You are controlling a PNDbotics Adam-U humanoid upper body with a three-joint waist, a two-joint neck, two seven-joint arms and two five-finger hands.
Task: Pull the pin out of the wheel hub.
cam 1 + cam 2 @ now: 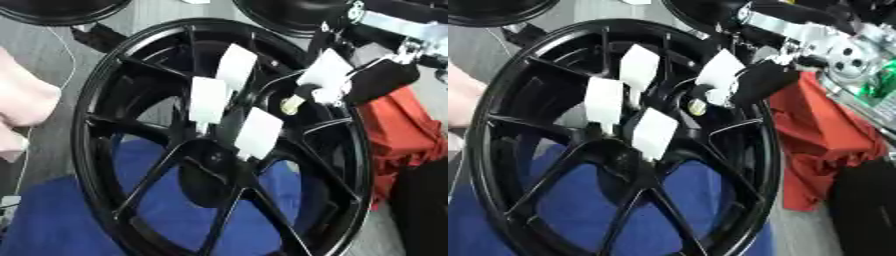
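A big black wheel [219, 145] stood tilted in front of you, filling most of the view. Blue cloth [52, 220] lay under and behind it, and red cloth [824, 135] lay on the right.

Your right hand [350, 80] came in from the upper right and reached into the middle of the wheel. Its black-tipped fingers [324, 70] were curled in around a white-topped pin [291, 104] near the hub. The pin sat just right of the wheel's middle, between two spokes. You could not tell if it was out of its hole yet.

Three more white tags [210, 100] stuck up from the hub, close together, just left of your hand.

Something pink [22, 100] showed at the left edge, beside the rim. Your left hand did not show.
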